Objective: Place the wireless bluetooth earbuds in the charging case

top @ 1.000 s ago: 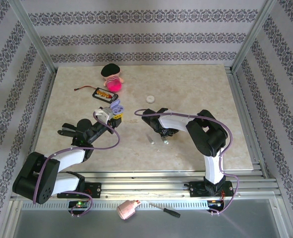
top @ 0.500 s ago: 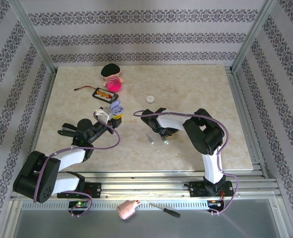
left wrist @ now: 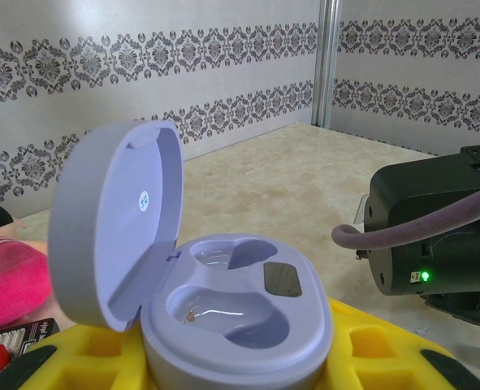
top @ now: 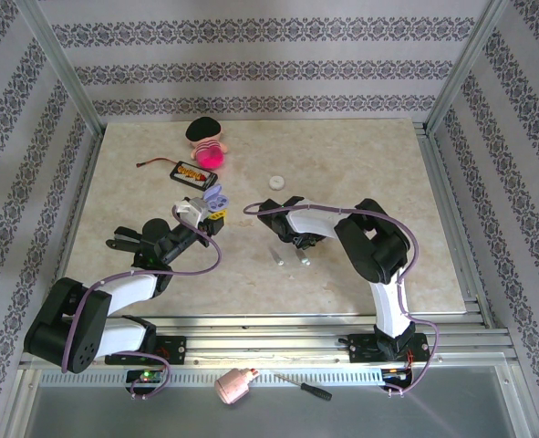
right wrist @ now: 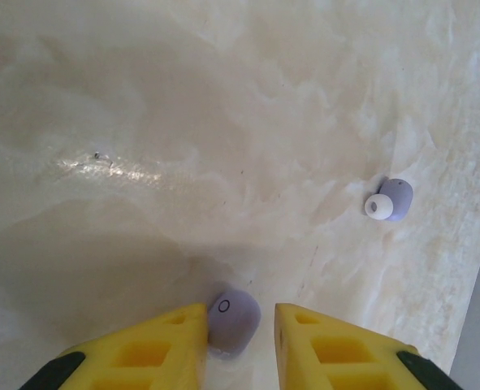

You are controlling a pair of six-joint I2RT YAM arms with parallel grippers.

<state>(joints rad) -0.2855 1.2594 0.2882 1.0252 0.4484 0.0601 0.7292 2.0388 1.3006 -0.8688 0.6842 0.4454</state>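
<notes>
My left gripper is shut on the lilac charging case, gripping its base between yellow fingers. The case's lid stands open and both wells are bare. From above the case sits left of centre. One lilac earbud lies on the table between the fingers of my right gripper. It touches the left finger, and a gap separates it from the right one; the jaws are open. A second earbud, white tip up, lies further off to the right. Both earbuds show as pale specks near my right gripper.
A pink toy with a black cap and a black flat device lie at the back left. A small white disc sits mid-table. A screwdriver and a pink object rest on the front rail.
The right gripper's jaws have spread a little, and its arm has shifted slightly left. The left arm and case have not moved.
</notes>
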